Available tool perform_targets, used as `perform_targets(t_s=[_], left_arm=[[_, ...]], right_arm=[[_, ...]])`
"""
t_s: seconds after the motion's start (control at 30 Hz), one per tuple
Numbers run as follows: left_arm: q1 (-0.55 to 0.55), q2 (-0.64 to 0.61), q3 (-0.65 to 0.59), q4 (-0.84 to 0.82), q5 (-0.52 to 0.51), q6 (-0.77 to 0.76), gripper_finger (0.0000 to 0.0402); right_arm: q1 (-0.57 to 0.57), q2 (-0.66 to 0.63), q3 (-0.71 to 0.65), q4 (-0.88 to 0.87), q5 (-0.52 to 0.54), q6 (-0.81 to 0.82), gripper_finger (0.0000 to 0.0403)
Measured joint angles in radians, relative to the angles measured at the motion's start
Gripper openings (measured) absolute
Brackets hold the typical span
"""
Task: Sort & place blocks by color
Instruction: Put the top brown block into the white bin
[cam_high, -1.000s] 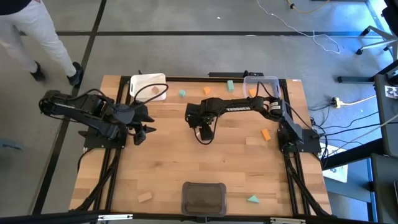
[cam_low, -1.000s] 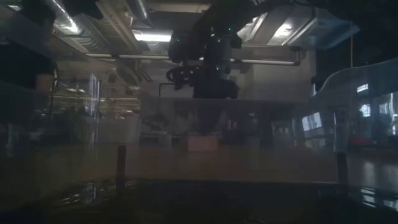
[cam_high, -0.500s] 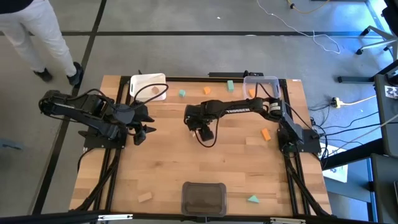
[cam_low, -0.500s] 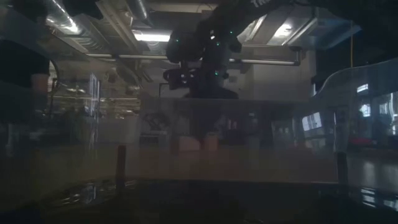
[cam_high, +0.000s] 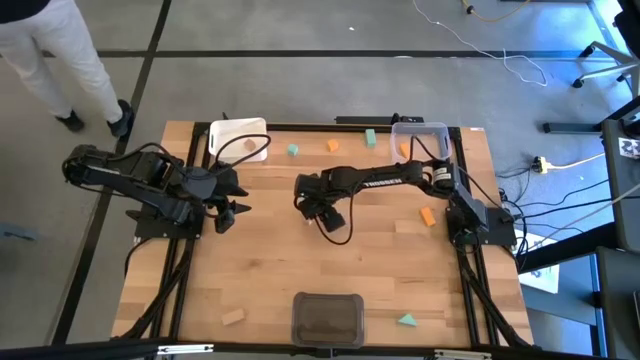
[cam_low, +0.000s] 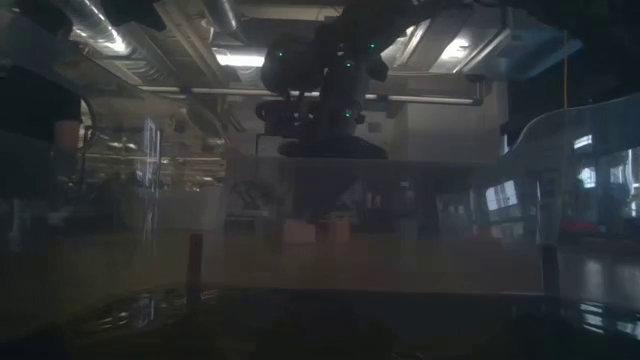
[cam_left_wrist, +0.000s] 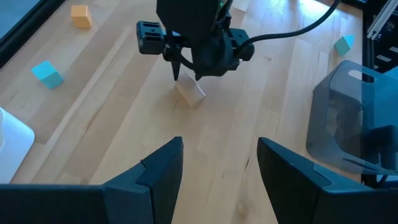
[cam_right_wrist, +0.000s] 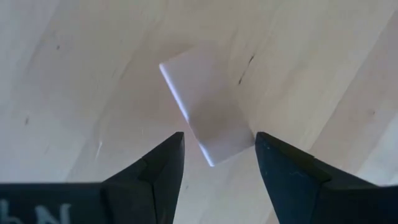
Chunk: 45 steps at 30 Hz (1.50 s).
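Observation:
My right gripper (cam_right_wrist: 217, 155) is open and points down over a pale wood block (cam_right_wrist: 205, 106) that lies flat on the table near its middle. Its fingers stand on either side of the block and touch nothing. The left wrist view shows that gripper (cam_left_wrist: 186, 71) just above the block (cam_left_wrist: 189, 93). In the high view the right gripper (cam_high: 318, 206) hides the block. My left gripper (cam_high: 228, 208) is open and waits over the table's left part. Teal blocks (cam_high: 293, 150) (cam_high: 370, 137) and an orange block (cam_high: 332, 145) lie near the far edge.
A white tray (cam_high: 238, 140) sits at the far left and a clear tray (cam_high: 420, 132) holding an orange piece at the far right. A dark grey tray (cam_high: 327, 318) stands at the near edge between a pale block (cam_high: 233, 317) and a teal wedge (cam_high: 407, 320). Another orange block (cam_high: 427, 215) lies to the right.
My right gripper has moved a short way toward the table's left, staying open and pointing down, and now stands over the pale block. The left arm has kept still.

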Motion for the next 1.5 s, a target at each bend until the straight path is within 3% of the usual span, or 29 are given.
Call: perform_targets(t_s=[0.47,1.13,1.4,1.5], left_arm=[[0.0,0.0,0.0,0.0,0.0,-0.001,0.0197],[0.0,0.0,0.0,0.0,0.0,-0.008,0.0197],[0.0,0.0,0.0,0.001,0.007,-0.019,0.0197],[0.0,0.0,0.0,0.0,0.009,-0.029,0.0197]], right_arm=[[0.035,0.002,0.001,0.087,-0.005,-0.195,0.0199],[0.031,0.072,0.004,0.073,-0.01,-0.169,0.0198],[0.029,0.066,0.009,0.077,0.015,-0.069,0.013],[0.027,0.07,0.041,0.05,0.054,-0.012,0.013]])
